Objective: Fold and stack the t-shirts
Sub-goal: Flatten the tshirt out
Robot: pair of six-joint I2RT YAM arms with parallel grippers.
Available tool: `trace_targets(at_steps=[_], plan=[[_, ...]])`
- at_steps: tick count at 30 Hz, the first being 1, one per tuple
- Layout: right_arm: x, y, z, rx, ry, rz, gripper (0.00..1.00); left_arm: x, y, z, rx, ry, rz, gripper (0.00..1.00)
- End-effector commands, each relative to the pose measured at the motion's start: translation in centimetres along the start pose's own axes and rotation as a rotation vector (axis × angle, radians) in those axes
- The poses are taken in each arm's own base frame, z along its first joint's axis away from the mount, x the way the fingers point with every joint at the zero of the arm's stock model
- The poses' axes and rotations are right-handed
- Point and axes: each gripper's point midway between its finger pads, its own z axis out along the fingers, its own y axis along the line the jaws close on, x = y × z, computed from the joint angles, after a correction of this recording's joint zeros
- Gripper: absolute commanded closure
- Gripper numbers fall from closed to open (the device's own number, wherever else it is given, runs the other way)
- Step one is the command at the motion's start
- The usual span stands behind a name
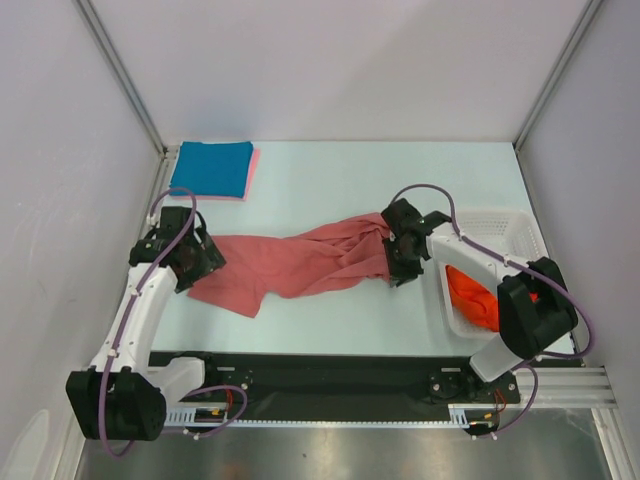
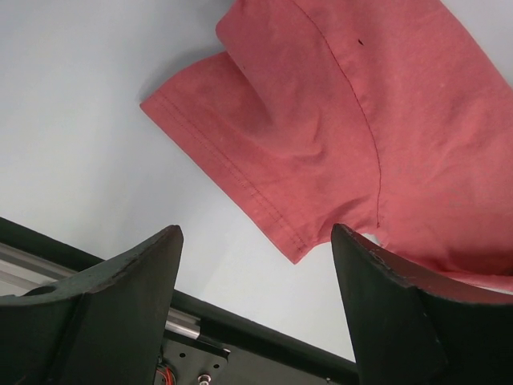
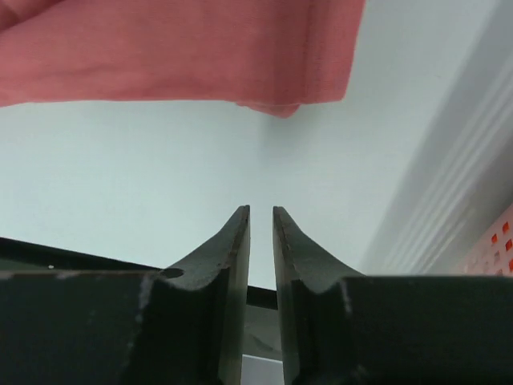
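Left gripper [image 2: 256, 241] has its jaws wide apart and empty. The sleeve hem of the salmon shirt [image 1: 300, 262] lies just ahead of it. Right gripper [image 3: 260, 210] is nearly closed, a slit left with nothing in it, and the shirt's bunched end is just beyond. The shirt's long axis runs left-right on the table [image 1: 330, 180], one arm at each end. Next grab is probably the right arm on the bunched end.

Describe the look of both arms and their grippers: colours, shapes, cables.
The left arm and right arm have white link shells with black joint housings. A purple cable loops along each. The left gripper and right gripper are black, each with two matte wedge-shaped fingers that taper to blunt, slightly scuffed tips.
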Motion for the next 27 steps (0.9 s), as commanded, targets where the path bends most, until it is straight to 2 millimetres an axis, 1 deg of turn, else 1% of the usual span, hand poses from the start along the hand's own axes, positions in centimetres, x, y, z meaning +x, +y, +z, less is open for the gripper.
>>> trace_targets(at_steps=[1, 2, 3, 6, 7, 8, 10, 11, 12, 15, 19, 21, 24, 27], plan=[[-2.2, -0.4, 0.8, -0.006, -0.103, 0.062, 0.78, 0.0, -0.5, 0.0, 0.034, -0.008, -0.017, 0.19], [-2.8, -1.0, 1.2, -0.003, -0.115, 0.09, 0.78, 0.0, -0.5, 0.0, 0.036, -0.006, -0.02, 0.19], [-3.2, -1.2, 1.3, -0.006, -0.124, 0.107, 0.78, 0.1, -0.6, 0.0, 0.043, -0.005, -0.022, 0.2], [-4.5, -1.7, 1.8, -0.009, -0.155, 0.174, 0.71, 0.2, -0.7, 0.2, 0.045, 0.003, -0.024, 0.2], [-4.8, -2.2, 1.9, 0.018, -0.172, 0.19, 0.67, 0.3, -0.7, 0.2, 0.046, 0.004, -0.024, 0.2], [-5.4, -2.4, 2.0, 0.017, -0.191, 0.219, 0.66, 0.3, -0.7, 0.2, 0.044, 0.007, -0.028, 0.2], [-5.6, -2.8, 2.7, 0.03, -0.19, 0.254, 0.64, 0.4, -0.8, 0.2, 0.049, 0.005, -0.033, 0.2], [-5.7, -3.0, 3.0, 0.032, -0.188, 0.264, 0.63, 0.4, -0.8, 0.2, 0.05, 0.007, -0.035, 0.2], [-5.2, -3.1, 3.5, 0.032, -0.17, 0.274, 0.63, 0.5, -0.7, 0.3, 0.049, 0.011, -0.035, 0.2], [-4.8, -3.2, 4.4, 0.022, -0.159, 0.295, 0.6, 0.6, -0.8, 0.2, 0.052, 0.012, -0.042, 0.2], [-4.5, -3.7, 5.0, 0.035, -0.156, 0.31, 0.56, 0.7, -0.6, 0.2, 0.043, 0.015, -0.045, 0.19], [-4.4, -3.7, 5.4, 0.029, -0.146, 0.314, 0.56, 0.8, -0.5, 0.2, 0.04, 0.019, -0.048, 0.19], [-4.3, -3.9, 6.2, 0.029, -0.136, 0.317, 0.58, 0.9, -0.6, 0.3, 0.043, 0.025, -0.052, 0.19], [-4.1, -3.0, 6.6, -0.019, -0.112, 0.319, 0.62, 0.8, -0.7, 0.2, 0.043, 0.025, -0.052, 0.19]])
